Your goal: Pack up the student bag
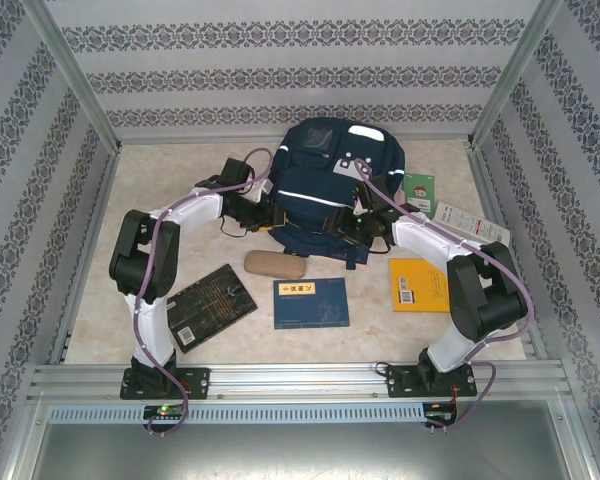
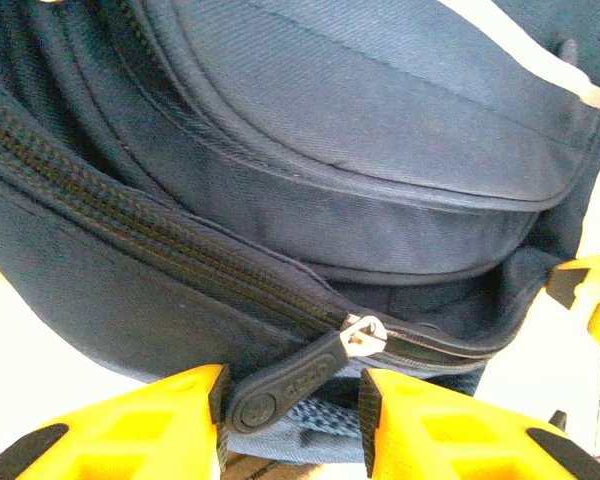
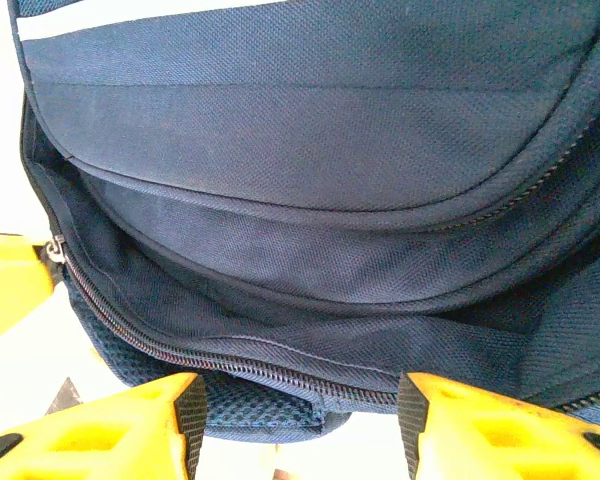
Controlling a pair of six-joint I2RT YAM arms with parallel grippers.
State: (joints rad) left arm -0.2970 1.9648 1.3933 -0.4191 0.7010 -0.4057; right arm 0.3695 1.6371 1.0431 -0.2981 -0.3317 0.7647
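Closely, bag (image 2: 380, 130) faces left end effector (image 2: 292, 400).

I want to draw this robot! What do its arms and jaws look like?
The left arm and right arm are white tubes with chunky black joints. A purple cable runs along each one. The jaws are bright yellow blocks with black edges.

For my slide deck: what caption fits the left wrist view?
Left gripper, open, straddles the zipper pull of a partly unzipped navy backpack.
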